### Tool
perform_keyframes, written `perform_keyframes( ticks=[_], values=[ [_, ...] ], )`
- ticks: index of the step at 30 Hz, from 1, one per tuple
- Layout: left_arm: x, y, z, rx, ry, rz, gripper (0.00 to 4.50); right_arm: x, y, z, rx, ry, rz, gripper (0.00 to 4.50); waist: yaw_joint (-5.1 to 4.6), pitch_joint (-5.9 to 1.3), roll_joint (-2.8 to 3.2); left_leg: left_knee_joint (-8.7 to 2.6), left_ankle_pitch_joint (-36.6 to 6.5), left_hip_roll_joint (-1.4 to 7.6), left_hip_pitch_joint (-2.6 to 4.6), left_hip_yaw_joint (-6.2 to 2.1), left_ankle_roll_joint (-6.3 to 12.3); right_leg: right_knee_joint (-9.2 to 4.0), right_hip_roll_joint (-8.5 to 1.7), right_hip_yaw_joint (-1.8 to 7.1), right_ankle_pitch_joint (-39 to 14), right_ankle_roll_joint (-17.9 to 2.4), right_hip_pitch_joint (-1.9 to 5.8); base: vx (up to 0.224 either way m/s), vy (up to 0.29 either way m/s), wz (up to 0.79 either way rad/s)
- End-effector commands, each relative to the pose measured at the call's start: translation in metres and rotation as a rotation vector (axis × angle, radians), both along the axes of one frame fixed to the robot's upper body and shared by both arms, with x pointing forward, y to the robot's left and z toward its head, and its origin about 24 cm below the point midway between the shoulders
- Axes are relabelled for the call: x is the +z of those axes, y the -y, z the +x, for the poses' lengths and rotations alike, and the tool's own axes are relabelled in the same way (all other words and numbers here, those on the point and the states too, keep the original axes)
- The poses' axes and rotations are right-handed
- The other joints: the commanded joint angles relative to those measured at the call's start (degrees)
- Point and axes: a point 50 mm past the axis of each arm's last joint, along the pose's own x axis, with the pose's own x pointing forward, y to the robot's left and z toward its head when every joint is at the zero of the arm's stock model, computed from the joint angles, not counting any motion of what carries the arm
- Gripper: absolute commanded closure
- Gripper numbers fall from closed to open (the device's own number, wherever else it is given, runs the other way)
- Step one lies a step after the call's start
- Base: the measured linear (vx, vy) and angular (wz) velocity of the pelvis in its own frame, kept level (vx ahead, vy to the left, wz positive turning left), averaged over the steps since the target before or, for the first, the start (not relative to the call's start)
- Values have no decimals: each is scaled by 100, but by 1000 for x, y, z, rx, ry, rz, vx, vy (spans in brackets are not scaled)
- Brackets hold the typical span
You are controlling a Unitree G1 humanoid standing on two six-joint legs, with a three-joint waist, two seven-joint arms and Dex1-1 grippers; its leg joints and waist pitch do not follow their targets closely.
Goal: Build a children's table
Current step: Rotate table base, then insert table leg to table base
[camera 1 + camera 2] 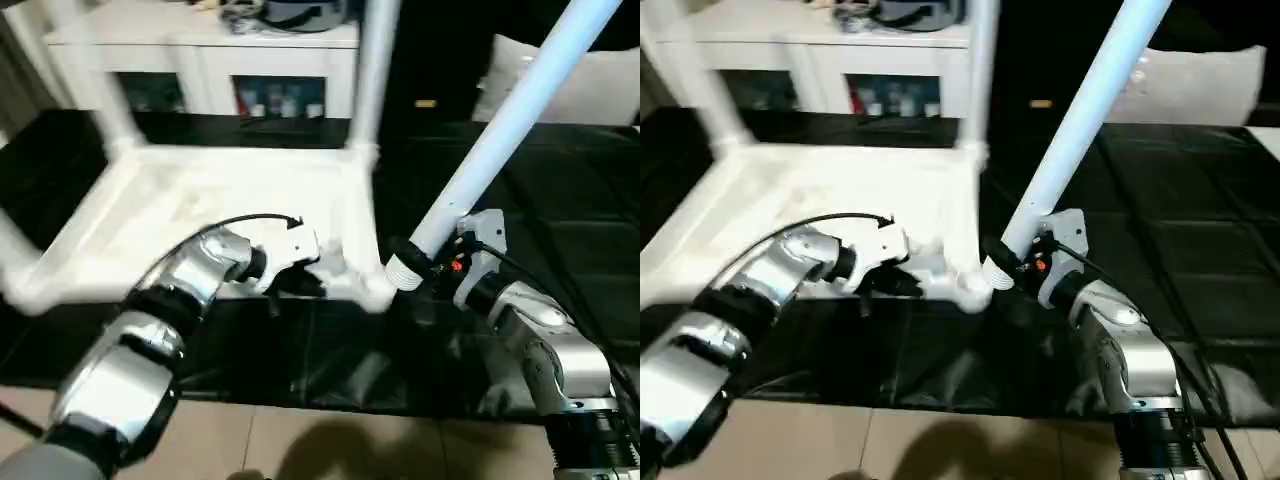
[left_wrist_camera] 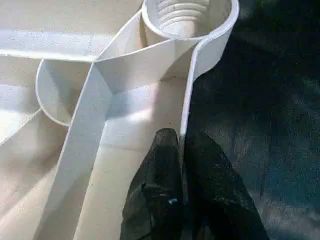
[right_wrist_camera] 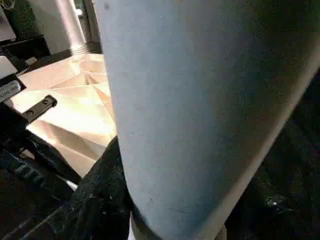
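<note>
Left eye view shows the children's table point(image 1: 200, 215) lying upside down on the black-covered work surface point(image 1: 560, 210), its ribbed underside facing up. Three legs already stand in their corner sockets: one at about 2 o'clock from the top's centre, rising at the far right corner point(image 1: 372, 70); one toward 11 o'clock at the far left corner point(image 1: 95, 85); and one at 8 o'clock by the near left corner point(image 1: 15, 255), which runs out of frame.

The near right socket point(image 2: 187, 17), at about 4 o'clock from the top's centre, is open, with its inner threads visible in the left wrist view. The left gripper point(image 2: 182, 165) has its two black fingers pinched together on the thin side wall of the top, just short of that socket, apparently steadying the piece.

The right gripper point(image 1: 440, 258) is clamped around the fourth leg point(image 1: 510, 120) near its ribbed threaded end point(image 1: 403, 270). The leg leans up toward 1 o'clock, and its threaded end hangs just beside the open socket, not yet in it.

By my judgement the build is about three quarters done. What remains is to bring the leg upright over the socket, seat and twist it home, then turn the table onto its feet.
</note>
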Motion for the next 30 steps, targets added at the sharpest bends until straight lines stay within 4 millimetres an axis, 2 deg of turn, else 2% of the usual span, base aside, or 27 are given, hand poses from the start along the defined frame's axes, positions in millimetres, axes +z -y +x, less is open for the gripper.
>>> perform_keyframes(
  ticks=[1,2,3,4,5,7,8,11,13,20,23,30],
  values=[
    [-24,-12,-11,103,-91,35,449,9,-7,5,22,37,5,259,60,-360,-132,-413,-1131,112,-43,-26,278,-550,-431,243,-2597,-637,318,0,0,0],
    [-24,-9,-15,78,-64,27,449,9,-8,6,30,36,4,259,65,-357,-110,-410,-1112,113,-32,-15,294,-559,-423,249,-2576,-639,292,0,0,0],
    [-24,-9,-15,77,-63,26,450,9,-8,6,30,36,4,259,56,-359,-111,-416,-1093,116,-46,-18,295,-551,-421,250,-2539,-643,305,0,0,0],
    [-21,-5,-20,-1,6,0,450,9,-10,7,41,36,3,259,75,-363,-165,-420,-1075,128,-28,-12,310,-565,-423,256,-2520,-626,288,0,0,0],
    [-20,-4,-22,-22,23,-4,450,9,-11,7,45,36,3,259,74,-366,-138,-428,-1000,119,-65,-19,306,-532,-421,257,-2444,-600,313,0,0,0],
    [-18,-3,-27,-94,76,-12,450,10,-13,8,57,37,2,259,76,-381,-111,-434,-955,139,-52,-15,305,-521,-409,272,-2229,-609,289,0,0,0],
    [-17,-4,-30,-120,95,-12,450,10,-14,8,65,36,1,259,81,-401,-101,-443,-920,166,-55,-27,273,-474,-418,281,-1974,-670,303,0,0,0],
    [-12,-2,-35,-143,143,-44,450,10,-16,9,76,37,-5,259,74,-411,-92,-441,-819,168,-51,-6,267,-420,-403,291,-1468,-864,308,0,0,0],
    [-11,-2,-36,-130,150,-48,450,10,-16,10,81,37,-8,259,79,-409,-95,-435,-764,162,-58,3,277,-403,-405,296,-1325,-936,316,0,0,0],
    [-12,-7,-38,-158,175,-21,450,11,-24,5,187,21,-29,259,60,-386,-112,-441,-866,145,-69,6,264,-438,-403,294,-1602,-796,333,0,0,0],
    [-11,-8,-39,-161,174,-37,450,12,-30,2,255,6,-26,259,66,-380,-93,-443,-937,150,-51,10,248,-459,-406,299,-1766,-780,319,0,0,0],
    [-12,-10,-41,-169,160,-45,450,6,-37,2,321,-44,-93,259,67,-384,-107,-449,-922,164,-41,6,198,-432,-403,303,-1667,-838,309,0,0,0]
  ],
)
